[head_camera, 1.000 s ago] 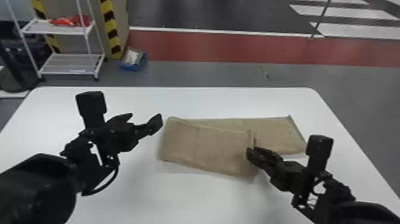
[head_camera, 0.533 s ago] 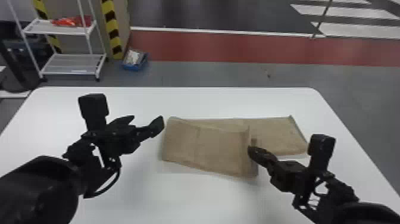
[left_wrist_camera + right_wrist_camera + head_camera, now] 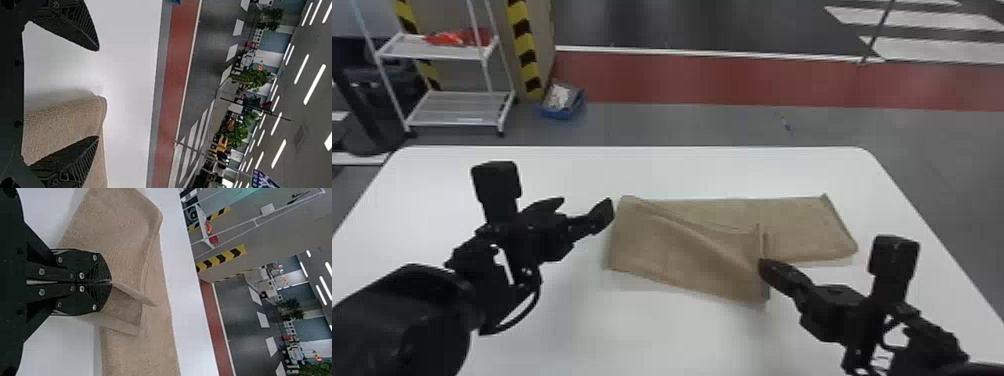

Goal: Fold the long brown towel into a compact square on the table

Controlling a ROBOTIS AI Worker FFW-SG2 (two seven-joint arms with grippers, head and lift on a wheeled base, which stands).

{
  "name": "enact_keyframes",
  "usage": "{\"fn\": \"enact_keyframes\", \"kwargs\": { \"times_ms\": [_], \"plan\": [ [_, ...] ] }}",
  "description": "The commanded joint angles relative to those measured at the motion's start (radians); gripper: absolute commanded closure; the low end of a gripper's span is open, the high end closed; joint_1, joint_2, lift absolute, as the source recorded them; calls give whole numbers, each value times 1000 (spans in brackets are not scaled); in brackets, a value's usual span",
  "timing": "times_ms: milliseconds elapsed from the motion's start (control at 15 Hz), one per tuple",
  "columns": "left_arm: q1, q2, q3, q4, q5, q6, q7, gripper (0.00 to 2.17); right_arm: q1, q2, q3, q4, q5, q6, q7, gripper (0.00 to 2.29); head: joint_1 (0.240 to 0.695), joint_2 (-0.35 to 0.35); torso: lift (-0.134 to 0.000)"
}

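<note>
The brown towel (image 3: 682, 250) lies on the white table (image 3: 682, 172), its left part doubled over the long strip that reaches right, with a crease running across the upper layer. My right gripper (image 3: 766, 270) is at the folded flap's right edge; in the right wrist view the right gripper (image 3: 111, 282) is shut on that edge of the towel (image 3: 117, 227). Just left of the towel's folded end is my left gripper (image 3: 587, 207), and in the left wrist view the left gripper (image 3: 98, 94) stands open, one finger above the towel (image 3: 62, 121), nothing held.
Beyond the table's far edge stand a white wire shelf (image 3: 457, 107) and a blue bin (image 3: 562, 102) on the floor. Bare tabletop lies in front of the towel and behind it.
The upper layer of the towel now shows a diagonal ridge, and its right edge is slightly lifted at the right gripper. Both arms have shifted very little.
</note>
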Motion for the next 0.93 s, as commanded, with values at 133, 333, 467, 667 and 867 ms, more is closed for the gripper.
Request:
{"fn": "enact_keyframes", "kwargs": {
  "times_ms": [133, 333, 467, 667, 867],
  "plan": [
    [0, 0, -8, 0, 4, 1, 0, 90, -16, -2, -5, 61, 14, -50, -6, 1504, 695, -109, -128],
    [1, -2, -8, -2, 4, 1, 0, 90, 1, -2, -15, 44, 17, -121, -14, 1504, 695, -123, -128],
    [3, -2, -8, -5, 4, 1, 2, 90, 2, -3, -19, 41, 17, -127, -20, 1504, 695, -130, -128],
    [3, -10, -8, -5, 4, 1, 2, 90, 2, -5, -19, 62, 34, -154, -24, 1504, 695, -137, -128],
    [0, -10, -9, -5, 4, 1, 0, 90, -16, -6, -19, 93, 43, -127, -34, 1504, 695, -148, -128]
  ]
}}
